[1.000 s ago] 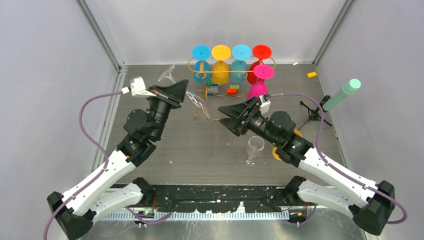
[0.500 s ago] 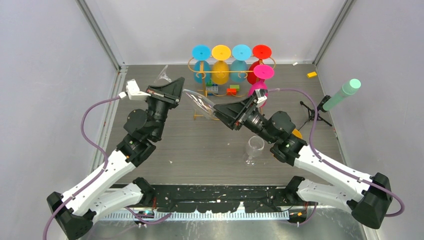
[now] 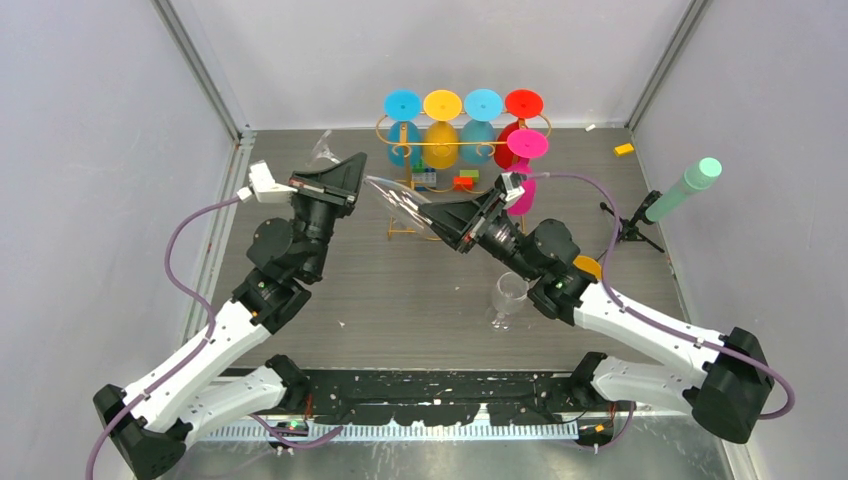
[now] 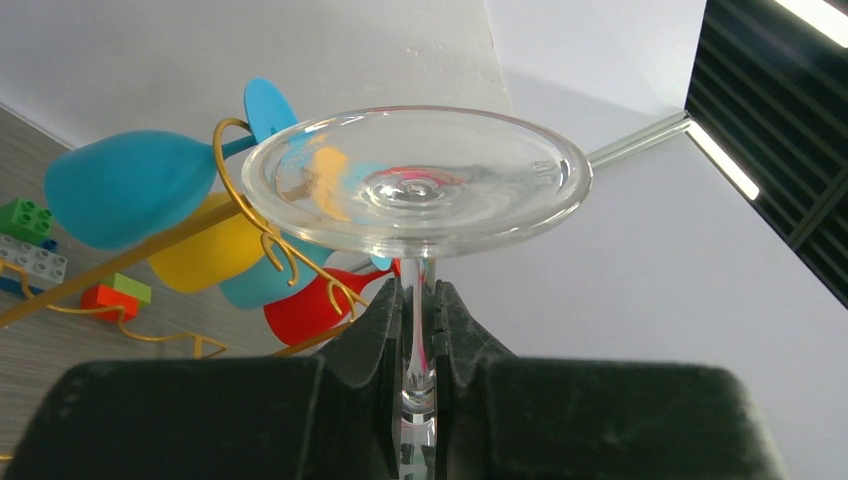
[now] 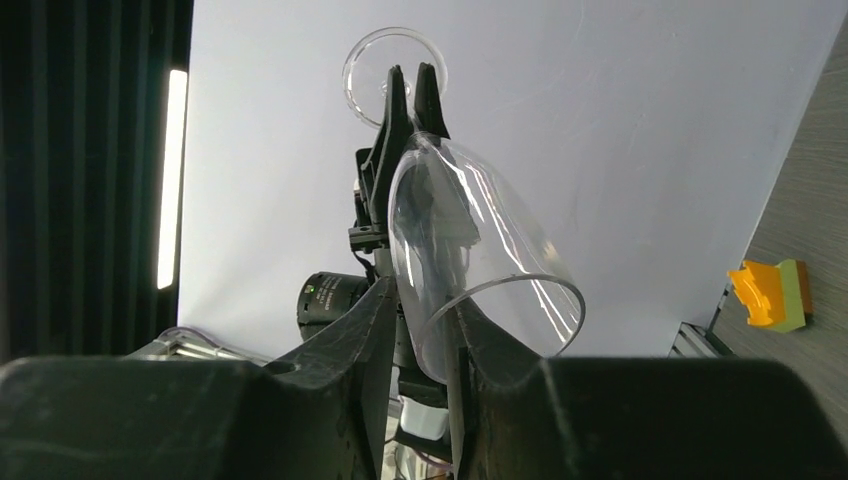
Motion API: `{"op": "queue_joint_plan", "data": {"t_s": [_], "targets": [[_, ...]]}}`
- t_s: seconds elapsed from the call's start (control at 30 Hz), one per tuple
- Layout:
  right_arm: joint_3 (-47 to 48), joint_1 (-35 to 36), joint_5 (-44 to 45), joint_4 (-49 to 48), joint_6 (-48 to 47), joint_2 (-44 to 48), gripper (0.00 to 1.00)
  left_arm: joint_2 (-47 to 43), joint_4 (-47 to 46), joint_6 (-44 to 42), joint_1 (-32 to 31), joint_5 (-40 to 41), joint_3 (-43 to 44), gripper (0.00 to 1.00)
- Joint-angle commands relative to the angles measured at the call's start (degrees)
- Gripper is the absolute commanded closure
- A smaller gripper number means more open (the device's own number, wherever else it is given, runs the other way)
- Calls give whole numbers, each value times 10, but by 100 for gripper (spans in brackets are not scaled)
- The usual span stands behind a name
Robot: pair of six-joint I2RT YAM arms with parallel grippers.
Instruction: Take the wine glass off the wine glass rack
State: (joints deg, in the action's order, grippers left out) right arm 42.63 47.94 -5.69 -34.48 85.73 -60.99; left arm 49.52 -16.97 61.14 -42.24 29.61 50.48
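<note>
A clear wine glass hangs tilted in the air in front of the gold wire wine glass rack. My left gripper is shut on its thin stem, just under the round foot. From the other side my right gripper is closing on the bowl wall near the rim, with one finger outside the bowl and one in its mouth. In the right wrist view the bowl rises toward the left gripper's fingers. Several coloured glasses hang upside down on the rack.
Another clear glass stands upright under the right arm. The held glass's foot shows behind the left gripper. Toy bricks sit under the rack. An orange block and a green cylinder on a small tripod are at the right wall.
My right gripper has moved up and left to the bowl and narrowed its jaws onto the rim wall. The left gripper has drifted slightly left, holding the stem throughout.
</note>
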Motion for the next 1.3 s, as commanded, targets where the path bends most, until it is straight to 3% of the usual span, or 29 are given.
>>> {"op": "queue_joint_plan", "data": {"t_s": [0.0, 0.27, 0.33, 0.43, 0.53, 0.63, 0.8, 0.87, 1.1, 1.27], "targets": [[10, 5, 3, -112, 11, -10, 72, -14, -16, 19, 0, 2, -1, 100], [13, 5, -1, -147, 23, -32, 73, -20, -16, 32, 0, -3, -7, 100], [14, 5, 0, -148, 25, -34, 79, -22, -17, 34, 0, -3, -9, 100], [14, 5, 2, -147, 25, -36, 94, -24, -19, 35, 0, -1, -15, 100], [11, 5, 7, -145, 24, -35, 99, -26, -19, 35, 0, -4, -18, 99], [10, 5, 13, -144, 22, -33, 100, -29, -24, 3, 1, -26, -12, 84], [7, 5, 26, -139, 3, -27, 100, -37, -26, -34, 0, -59, -18, 47], [7, 5, 32, -137, -7, -24, 100, -41, -24, -41, 0, -73, -26, 36], [8, 5, 46, -128, -41, -20, 100, -76, 27, -52, 0, -77, -57, 6], [27, 5, 44, -40, -88, -6, 100, -127, 91, -86, 0, -89, -74, 0]]}}
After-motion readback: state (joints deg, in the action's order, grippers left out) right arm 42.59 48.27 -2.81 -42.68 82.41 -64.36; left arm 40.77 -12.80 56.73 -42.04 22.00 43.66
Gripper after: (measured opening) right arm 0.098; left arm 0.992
